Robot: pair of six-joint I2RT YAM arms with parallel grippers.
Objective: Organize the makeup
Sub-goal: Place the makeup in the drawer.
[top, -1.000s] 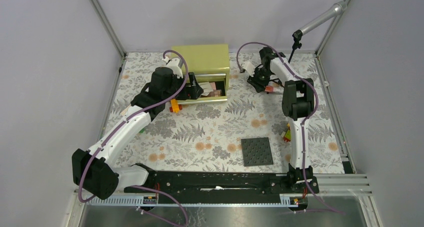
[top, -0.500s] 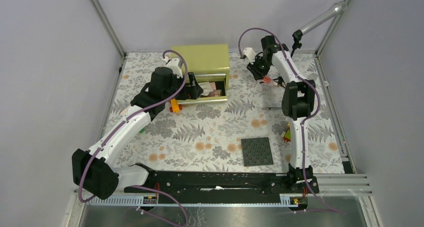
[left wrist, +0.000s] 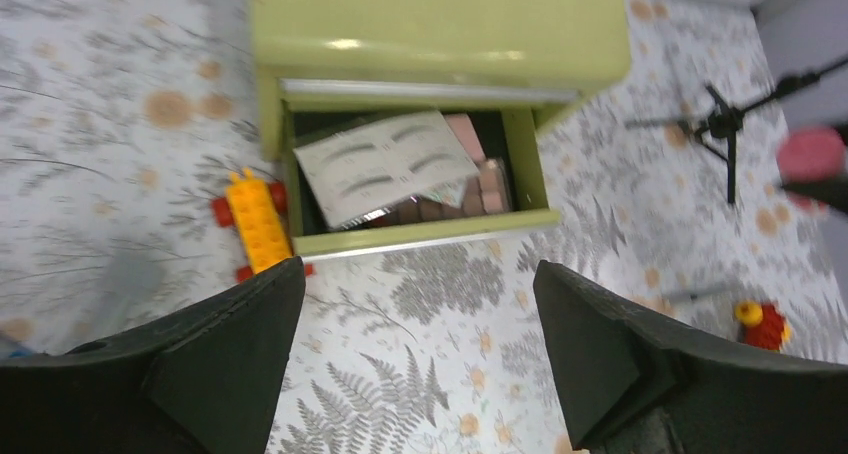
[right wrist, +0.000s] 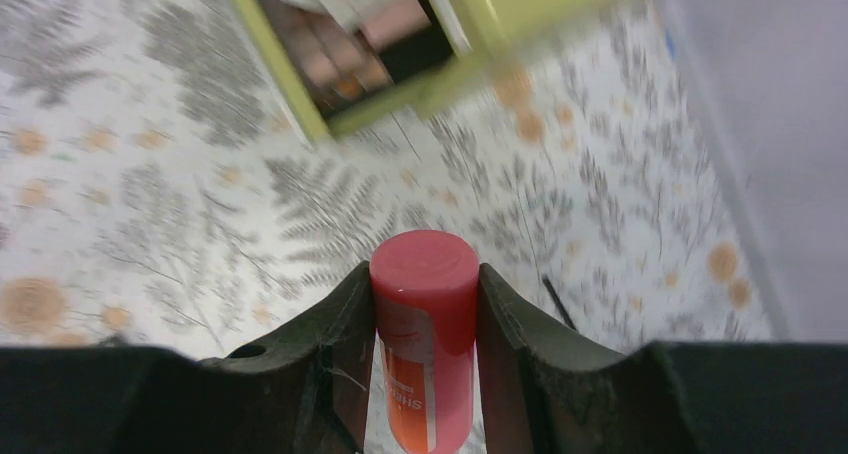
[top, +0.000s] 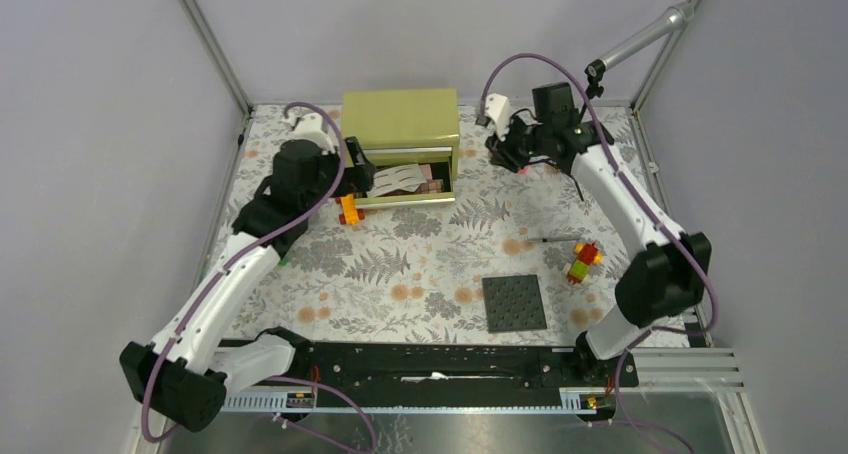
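step: putting away the pink-red tube (right wrist: 428, 374). I judge it mid-carry, since it is up off the cloth and the drawer (left wrist: 420, 236) stands open.
right gripper (right wrist: 425, 279): clenched on the tube, with the cap end poking past my fingertips. In the top view it hangs to the right of the yellow-green box (top: 400, 114).
left gripper (left wrist: 415, 294): jaws spread wide with nothing between them, hovering near the drawer front.
drawer contents: eyebrow card (left wrist: 385, 164) on top, pinkish palette pans (left wrist: 470, 179) beside it. Free room looks tight.
not yet put away: thin pencil (top: 556, 240) on the cloth, well apart from the box.
next: swing my right arm left over the drawer mouth, lower it, then let go.
watch: my left arm is close to the drawer, so it needs to be clear of the path. The tube may roll or land on the card.
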